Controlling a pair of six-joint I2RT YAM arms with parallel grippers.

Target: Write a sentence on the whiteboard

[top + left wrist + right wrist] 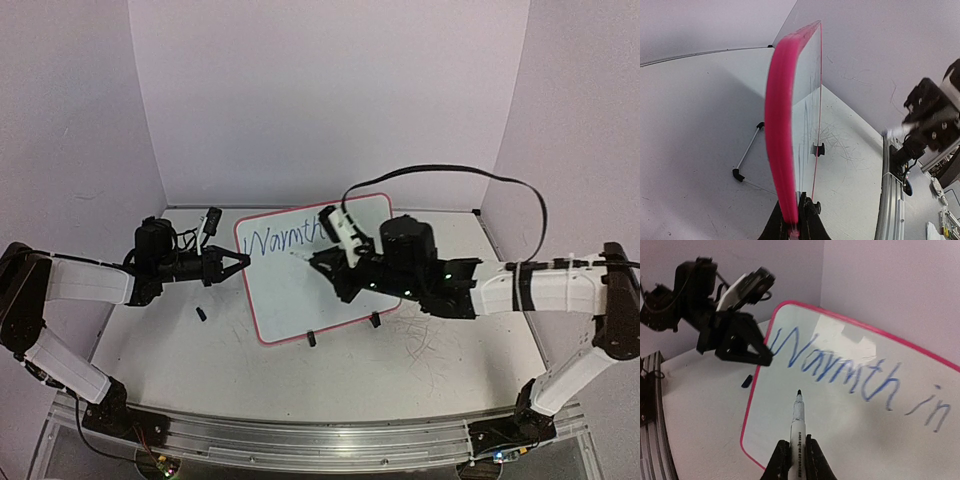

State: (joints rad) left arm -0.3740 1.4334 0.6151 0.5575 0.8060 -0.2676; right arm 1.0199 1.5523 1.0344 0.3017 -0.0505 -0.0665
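While the sentence (840,370) is standing unfinished, step in hand: "Warmth in" is filling the top line; the second line is pending.
Whiteboard (300,295): standing tilted on its wire stand (747,150), mid-table (200,360).
Left gripper (797,220): clamping closed on the whiteboard's pink left edge, steadying it.
Right gripper (797,455): gripping a marker (798,422), tip aiming at blank board just below the "W"; contact cannot be confirmed.
Next move: judged to call for touching the tip down lightly and stroking rightward while the left grip is resisting the push.
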